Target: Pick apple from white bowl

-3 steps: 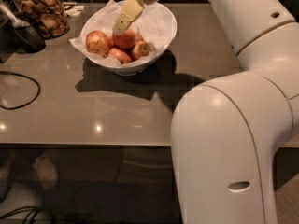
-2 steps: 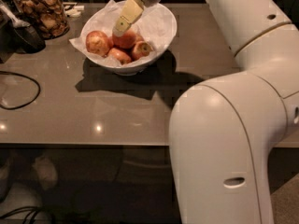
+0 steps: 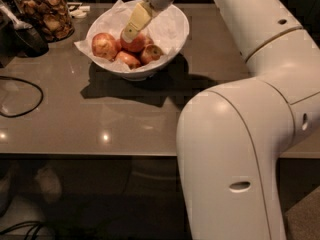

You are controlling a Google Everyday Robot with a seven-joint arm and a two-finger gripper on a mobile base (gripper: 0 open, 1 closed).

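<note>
The white bowl (image 3: 172, 34), lined with crinkled white paper, stands at the back of the grey-brown table. It holds several apples. The deep red apple (image 3: 136, 44) lies in the middle of the bowl, with paler yellow-patched apples to its left (image 3: 104, 46) and in front of it (image 3: 150, 54). My gripper (image 3: 129, 35) reaches down from the top of the view into the bowl, and its tip is right at the red apple's upper left side. My white arm fills the right of the view.
A glass jar of brown snacks (image 3: 46, 14) stands at the back left. Next to it is a dark utensil (image 3: 22, 36). A black cable (image 3: 22, 99) loops on the table's left. The table's front edge (image 3: 100, 155) runs across the middle.
The gripper stays at the red apple in the bowl. The arm's large near link has drifted slightly to the left.
</note>
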